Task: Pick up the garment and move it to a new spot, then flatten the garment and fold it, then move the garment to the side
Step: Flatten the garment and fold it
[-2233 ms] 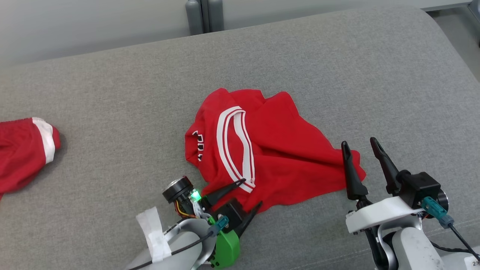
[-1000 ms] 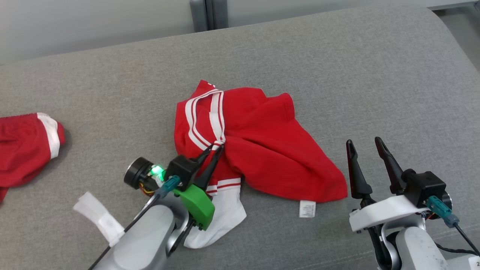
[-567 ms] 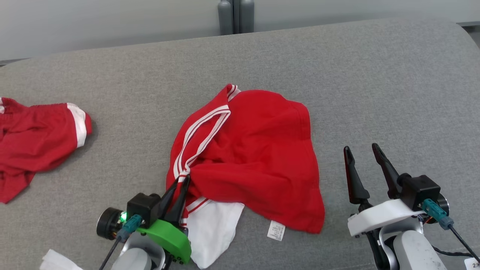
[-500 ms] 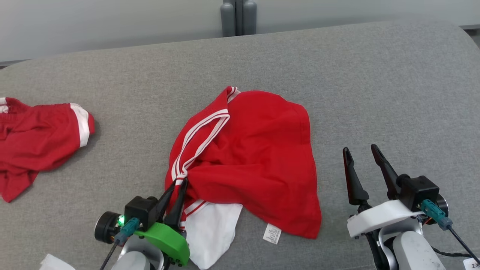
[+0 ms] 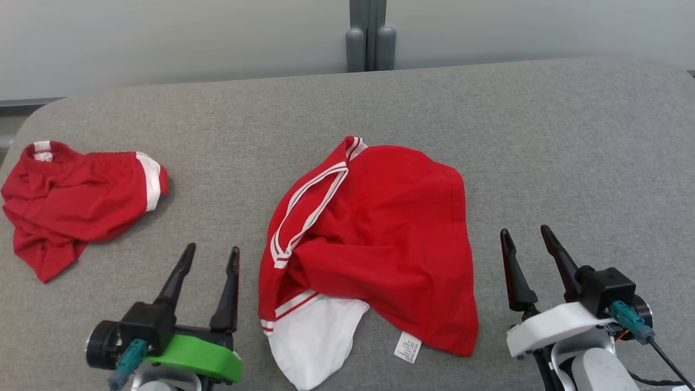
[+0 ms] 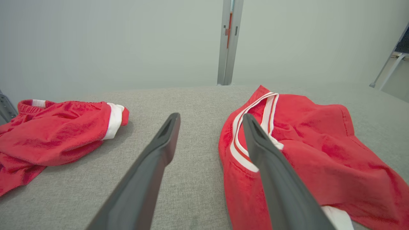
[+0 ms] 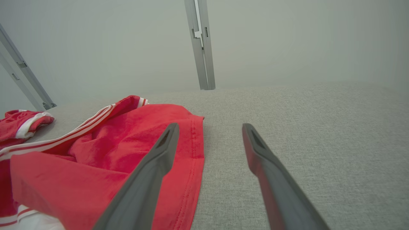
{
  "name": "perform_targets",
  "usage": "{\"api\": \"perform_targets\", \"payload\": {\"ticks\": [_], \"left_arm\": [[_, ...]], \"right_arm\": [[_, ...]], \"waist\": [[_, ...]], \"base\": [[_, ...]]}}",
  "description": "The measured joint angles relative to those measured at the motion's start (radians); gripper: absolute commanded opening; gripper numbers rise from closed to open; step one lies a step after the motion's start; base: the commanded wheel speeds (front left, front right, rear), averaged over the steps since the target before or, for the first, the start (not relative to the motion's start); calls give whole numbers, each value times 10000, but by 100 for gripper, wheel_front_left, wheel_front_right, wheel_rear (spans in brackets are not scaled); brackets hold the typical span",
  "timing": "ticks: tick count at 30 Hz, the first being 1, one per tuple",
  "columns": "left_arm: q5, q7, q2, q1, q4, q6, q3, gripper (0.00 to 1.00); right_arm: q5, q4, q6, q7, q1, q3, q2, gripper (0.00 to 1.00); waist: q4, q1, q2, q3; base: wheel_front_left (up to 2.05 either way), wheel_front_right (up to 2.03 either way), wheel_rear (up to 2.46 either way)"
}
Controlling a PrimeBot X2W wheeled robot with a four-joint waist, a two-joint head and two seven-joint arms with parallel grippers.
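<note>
Finding: the left gripper (image 5: 212, 249) has let go. Half a second earlier its fingers were pinched shut on the white-striped trim (image 5: 309, 209) at the garment's near-left edge; they now stand spread wide and empty, just beside that edge and clear of the cloth. The left wrist view confirms it, with bare grey surface between the two fingers. The right gripper (image 5: 525, 231) is unchanged: spread wide, holding nothing, resting off the garment's right hem. (The head view has also shifted, so the scene's apparent slide is the camera, not the cloth.) The garment (image 5: 380, 244) lies near the middle of the padded surface (image 5: 543, 136), between the two grippers and touching neither. In my judgement the relocation step is complete and flattening is now due; no fold has been made. Condition of the item: soft red knit, limp, rumpled into a rough wedge with one layer lapped over another. The striped trim is buckled into a loop on the left, a white panel (image 5: 315, 339) pokes out at the near edge, and a small care label (image 5: 408, 347) is turned out beside it. The right hem shows a neat stitched line in the right wrist view. The surface is a grey woven upholstery with rounded corners. A second red garment (image 5: 81, 209), white-banded, lies crumpled well apart at far left.
</note>
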Motion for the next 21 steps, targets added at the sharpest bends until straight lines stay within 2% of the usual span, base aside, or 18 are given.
{"api": "perform_targets", "payload": {"ticks": [12, 21], "left_arm": [[1292, 0, -399, 1174, -1666, 165, 2880, 100], [1632, 0, -690, 1648, -1891, 209, 3929, 100]], "right_arm": [[-46, 81, 0, 0, 188, -84, 0, 100], [-117, 267, 0, 0, 329, -224, 0, 100]], "waist": [[352, 0, 0, -254], [356, 0, 0, -222]], "base": [[0, 0, 0], [0, 0, 0]]}}
